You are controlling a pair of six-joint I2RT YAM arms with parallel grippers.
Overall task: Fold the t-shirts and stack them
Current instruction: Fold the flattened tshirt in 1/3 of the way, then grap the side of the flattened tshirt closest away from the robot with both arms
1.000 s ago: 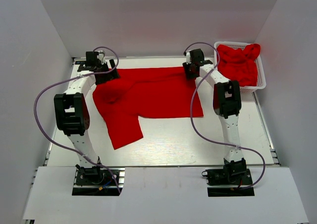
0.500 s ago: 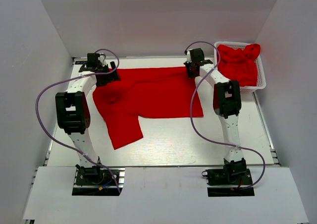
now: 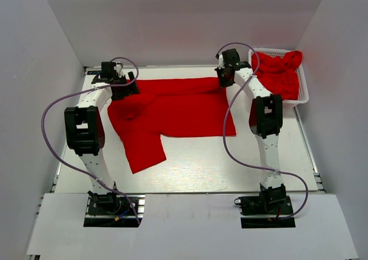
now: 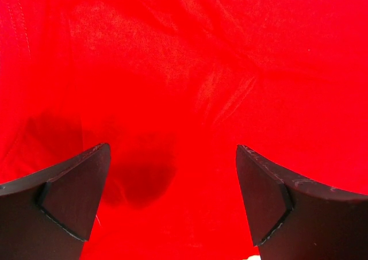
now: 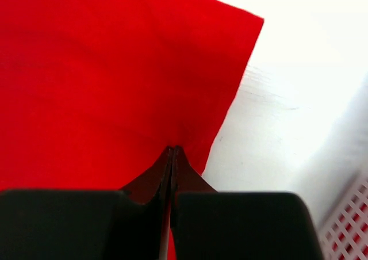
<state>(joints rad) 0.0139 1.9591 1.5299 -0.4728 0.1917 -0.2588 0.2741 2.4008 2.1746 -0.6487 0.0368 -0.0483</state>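
Note:
A bright red t-shirt (image 3: 172, 113) lies spread on the white table, with one sleeve reaching toward the near left. My left gripper (image 3: 122, 86) hovers over its far left part. In the left wrist view it (image 4: 172, 156) is open, and the red cloth (image 4: 201, 58) fills the gap between the fingers. My right gripper (image 3: 223, 79) is at the shirt's far right corner. In the right wrist view it (image 5: 172, 149) is shut, pinching the cloth (image 5: 86, 70) close to its edge. More red t-shirts (image 3: 279, 70) lie bunched in the basket.
A white lattice basket (image 3: 302, 96) stands at the far right, close to the right arm; its wall shows in the right wrist view (image 5: 351, 225). Bare white table (image 3: 230, 162) lies in front of the shirt. Grey walls enclose the table on three sides.
My right gripper has moved a little toward the back with the shirt's far right corner in it. The left gripper has barely shifted.

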